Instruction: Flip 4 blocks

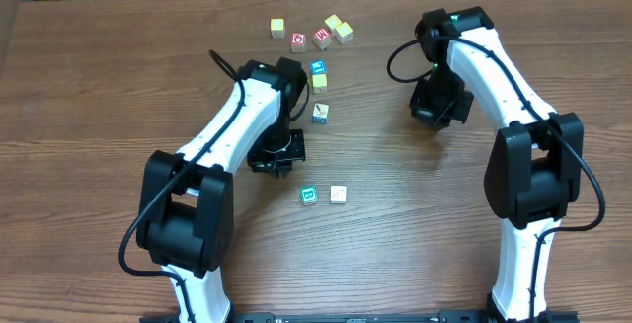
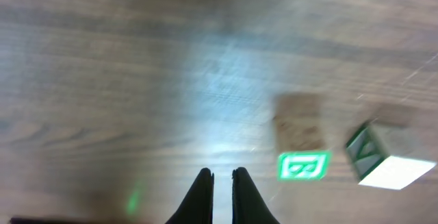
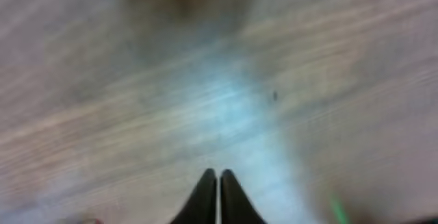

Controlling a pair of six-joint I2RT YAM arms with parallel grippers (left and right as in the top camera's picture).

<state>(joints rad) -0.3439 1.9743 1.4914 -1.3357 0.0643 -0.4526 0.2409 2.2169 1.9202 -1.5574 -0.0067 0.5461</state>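
**Both grippers closed and empty above the table**

You are working on a brown wooden table [image 1: 99,86]. Nearest you, low in the centre of the overhead view, the teal-green block [image 1: 309,196] and the cream block [image 1: 338,195] sit side by side, slightly apart. The left gripper [image 2: 220,176] hovers just to their upper left, jaws nearly touching and holding nothing. The right gripper [image 3: 217,176], right of centre, is pressed closed and also empty. Farther up the middle are the white block with teal mark [image 1: 321,113] and the pale yellow block [image 1: 319,82]. Beyond them are a blue-faced cube [image 1: 318,67] and red-faced cubes [image 1: 322,38].

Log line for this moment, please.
left gripper: shut, empty | right gripper: shut, empty | green-faced block, cream block: side by side, not held
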